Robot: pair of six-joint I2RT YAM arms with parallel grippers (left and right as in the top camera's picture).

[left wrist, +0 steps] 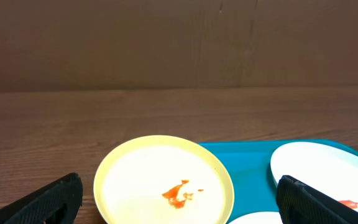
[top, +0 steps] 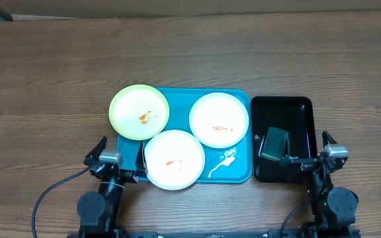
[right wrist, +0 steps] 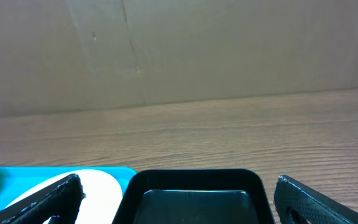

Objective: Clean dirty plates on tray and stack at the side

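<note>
A turquoise tray (top: 243,99) holds three plates. A pale yellow-green plate (top: 139,111) with an orange-red smear overlaps its far left corner. A white plate (top: 219,119) with a smear lies at the far right. Another white plate (top: 174,159) with a smear lies at the near left, overhanging the front rim. A white smear (top: 223,162) marks the tray floor. My left gripper (top: 119,166) is open and empty near the table's front edge; the left wrist view shows the yellow-green plate (left wrist: 164,182) ahead of the gripper (left wrist: 179,202). My right gripper (top: 307,158) is open and empty at the front.
A smaller black tray (top: 303,109) stands right of the turquoise tray and holds a dark sponge-like block (top: 274,143). It shows in the right wrist view (right wrist: 194,180) too. Bare wooden table (top: 45,86) lies left, right and behind. A cardboard wall closes the far side.
</note>
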